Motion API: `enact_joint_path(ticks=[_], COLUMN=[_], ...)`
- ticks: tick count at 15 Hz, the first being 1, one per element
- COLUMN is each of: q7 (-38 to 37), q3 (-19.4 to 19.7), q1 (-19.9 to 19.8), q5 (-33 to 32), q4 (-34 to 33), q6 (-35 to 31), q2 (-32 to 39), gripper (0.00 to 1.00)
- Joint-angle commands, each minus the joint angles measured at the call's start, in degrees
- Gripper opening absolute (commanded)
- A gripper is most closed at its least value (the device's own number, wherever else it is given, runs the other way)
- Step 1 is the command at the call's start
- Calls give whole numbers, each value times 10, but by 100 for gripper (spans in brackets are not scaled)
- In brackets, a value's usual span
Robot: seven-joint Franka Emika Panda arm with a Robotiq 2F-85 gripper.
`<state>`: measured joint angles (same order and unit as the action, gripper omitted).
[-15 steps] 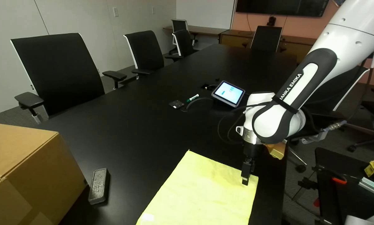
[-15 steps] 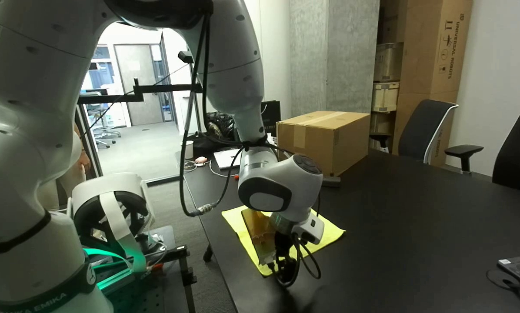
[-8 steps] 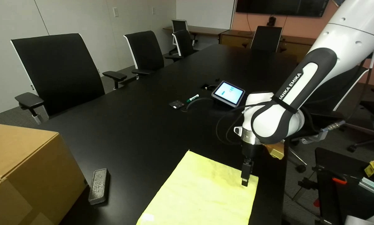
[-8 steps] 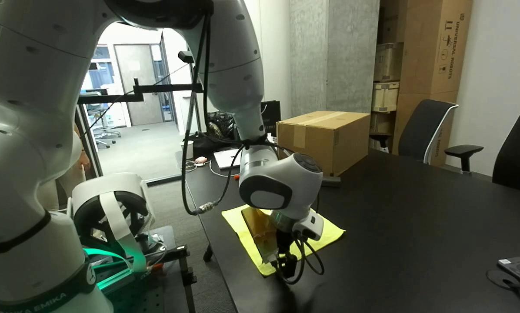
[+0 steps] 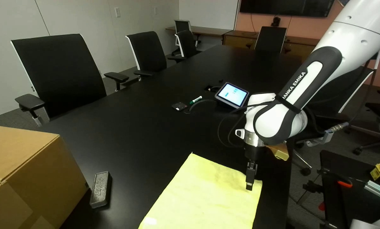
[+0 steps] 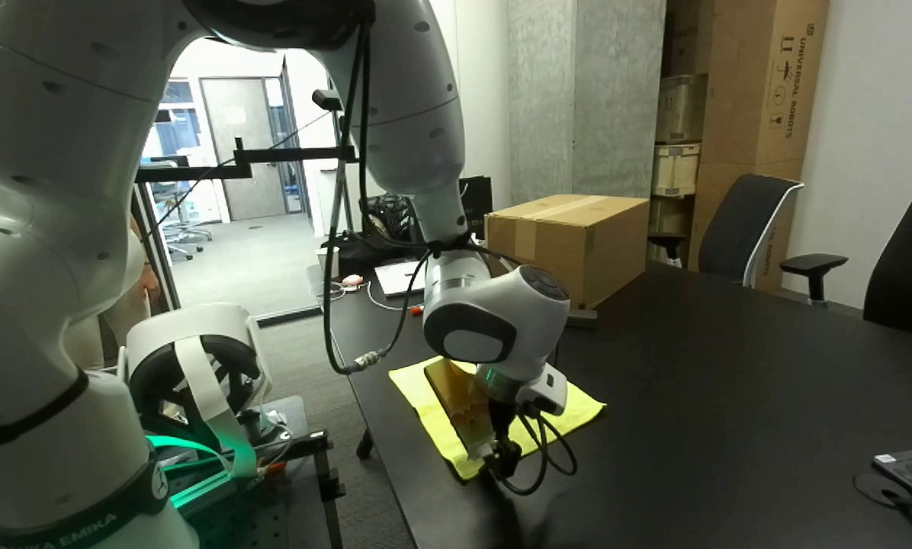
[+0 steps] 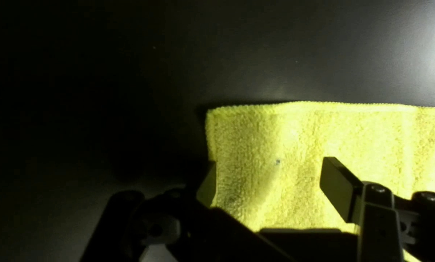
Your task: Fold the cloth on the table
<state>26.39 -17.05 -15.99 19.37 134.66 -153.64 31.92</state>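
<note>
The yellow cloth [image 5: 202, 197] lies mostly flat on the black table; it also shows in an exterior view [image 6: 418, 389], partly hidden by the arm. My gripper [image 5: 249, 184] points down at the cloth's corner nearest the robot. In the wrist view my gripper [image 7: 270, 183] is open, with one finger at the cloth's side edge and the other over the cloth [image 7: 312, 134]. Bare cloth with slight ripples shows between the fingers. Whether the fingertips touch the cloth I cannot tell. The end of the cloth nearest the camera is cut off in an exterior view.
A cardboard box [image 5: 28, 178] and a dark eraser [image 5: 100, 190] stand beside the cloth on the table [image 5: 129, 143]. A tablet [image 5: 232, 95], a green marker [image 5: 196, 100] and a small black device [image 5: 179, 106] lie farther along. The table's side edge is near my arm.
My wrist has shifted slightly, and the gripper has tilted and moved a little farther over the cloth's corner. The cloth's edge by the fingers looks slightly more raised.
</note>
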Motion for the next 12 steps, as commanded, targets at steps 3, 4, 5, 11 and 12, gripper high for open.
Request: enact_joint_path(ticks=[3, 4, 5, 11, 12], q7=[40, 45, 49, 67, 74], q3=[-12, -12, -11, -5, -6], q1=[-19, -20, -20, -12, -13], q5=[8, 9, 8, 3, 3], q4=[-12, -12, -13, -20, -20], q6=[36, 40, 44, 69, 70], q2=[4, 3, 3, -6, -10], gripper=[57, 62, 55, 8, 6])
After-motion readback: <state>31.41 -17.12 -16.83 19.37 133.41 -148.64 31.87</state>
